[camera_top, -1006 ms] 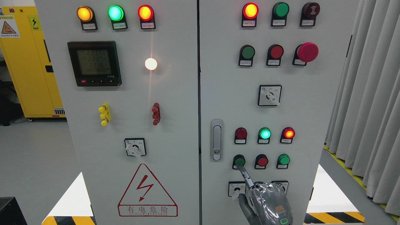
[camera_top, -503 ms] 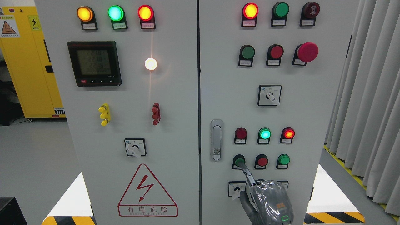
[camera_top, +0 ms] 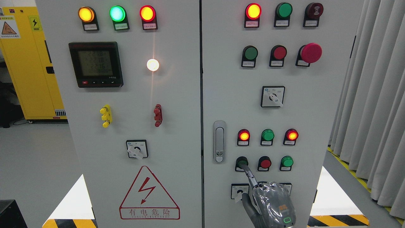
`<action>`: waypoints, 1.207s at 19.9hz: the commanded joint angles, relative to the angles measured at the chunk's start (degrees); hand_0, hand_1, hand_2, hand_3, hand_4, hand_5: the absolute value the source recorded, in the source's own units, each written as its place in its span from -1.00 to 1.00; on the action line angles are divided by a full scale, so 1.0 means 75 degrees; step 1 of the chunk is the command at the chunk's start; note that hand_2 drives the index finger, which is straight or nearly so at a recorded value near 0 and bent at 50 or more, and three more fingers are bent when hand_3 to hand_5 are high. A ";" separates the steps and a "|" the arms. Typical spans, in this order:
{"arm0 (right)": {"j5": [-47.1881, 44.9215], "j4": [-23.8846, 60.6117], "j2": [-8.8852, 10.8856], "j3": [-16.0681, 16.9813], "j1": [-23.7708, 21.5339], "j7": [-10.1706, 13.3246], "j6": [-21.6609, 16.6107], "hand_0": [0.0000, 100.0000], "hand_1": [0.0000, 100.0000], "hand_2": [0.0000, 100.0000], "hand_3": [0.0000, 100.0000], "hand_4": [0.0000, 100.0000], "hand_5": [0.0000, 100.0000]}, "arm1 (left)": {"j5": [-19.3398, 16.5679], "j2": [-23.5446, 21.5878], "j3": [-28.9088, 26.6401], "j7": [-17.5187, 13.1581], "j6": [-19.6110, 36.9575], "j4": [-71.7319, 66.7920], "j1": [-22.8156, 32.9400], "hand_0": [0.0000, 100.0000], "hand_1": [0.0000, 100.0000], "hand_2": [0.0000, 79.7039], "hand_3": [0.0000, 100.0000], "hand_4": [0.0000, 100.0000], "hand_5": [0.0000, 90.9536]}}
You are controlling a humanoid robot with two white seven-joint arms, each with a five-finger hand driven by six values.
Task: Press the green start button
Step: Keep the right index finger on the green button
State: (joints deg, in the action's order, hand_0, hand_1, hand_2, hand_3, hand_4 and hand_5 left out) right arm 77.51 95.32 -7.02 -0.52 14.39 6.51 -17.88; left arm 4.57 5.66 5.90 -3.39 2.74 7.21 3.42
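The right hand (camera_top: 272, 202), grey and wrapped in clear crinkled plastic, comes up from the bottom edge right of the middle and stands in front of the lower part of the pale grey electrical cabinet (camera_top: 177, 95). One finger (camera_top: 249, 173) is stretched out straight and slants up to the left, its tip touching the round green start button (camera_top: 241, 162), which sits at the left end of the lowest row of three buttons on the cabinet's right door, just right of the silver door latch (camera_top: 219, 141). The hand's other fingers are tucked in beneath the plastic and grasp nothing. Beside the green start button, in the same row, are a red round button (camera_top: 265, 163) and a second green round button (camera_top: 287, 161). In the row of lamps just above, the left red lamp (camera_top: 244, 136) glows, the middle green lamp (camera_top: 267, 135) looks dark, and the right red lamp (camera_top: 292, 135) glows. Below the pressed button a black-framed rotary switch (camera_top: 239, 191) is partly hidden by the hand. On the left door are a black digital meter (camera_top: 95, 64) and a red triangular lightning warning sign (camera_top: 149, 194). A yellow cabinet (camera_top: 28, 63) stands far left, and grey curtains (camera_top: 373, 101) hang on the right.
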 commanded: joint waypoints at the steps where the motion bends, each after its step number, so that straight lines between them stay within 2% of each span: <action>1: -0.0034 -0.0228 -0.0014 -0.0153 0.0050 -0.0024 0.0016 0.39 0.82 -1.00 0.94 0.94 1.00 | 0.0000 0.0007 -0.0002 -0.0005 -0.0002 0.0000 0.0001 -0.76 0.11 -1.00 -1.00 -1.00 -1.00; 6: -0.0046 -0.0275 -0.0014 -0.0130 0.0073 -0.0176 0.0016 0.39 0.82 -1.00 0.94 0.94 1.00 | 0.0000 -0.0005 -0.0002 -0.0005 -0.0002 0.0000 0.0001 -0.76 0.11 -1.00 -1.00 -1.00 -1.00; 17: -0.0081 -0.0193 -0.0025 -0.0071 0.0074 -0.0083 0.0016 0.41 0.81 -1.00 0.94 0.94 1.00 | 0.0000 -0.0005 -0.0002 -0.0005 -0.0002 0.0000 0.0001 -0.76 0.11 -1.00 -1.00 -1.00 -1.00; 24: -0.0093 0.0251 -0.0025 -0.0071 -0.0020 -0.0047 -0.0007 0.40 0.81 -1.00 0.94 0.95 1.00 | 0.0000 -0.0004 -0.0002 -0.0005 -0.0002 0.0000 0.0001 -0.76 0.11 -1.00 -1.00 -1.00 -1.00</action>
State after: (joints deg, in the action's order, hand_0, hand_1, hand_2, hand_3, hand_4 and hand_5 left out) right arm 76.93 94.64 -7.16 -0.56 14.82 5.54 -17.79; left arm 4.55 5.64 5.90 -3.39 2.74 7.20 3.42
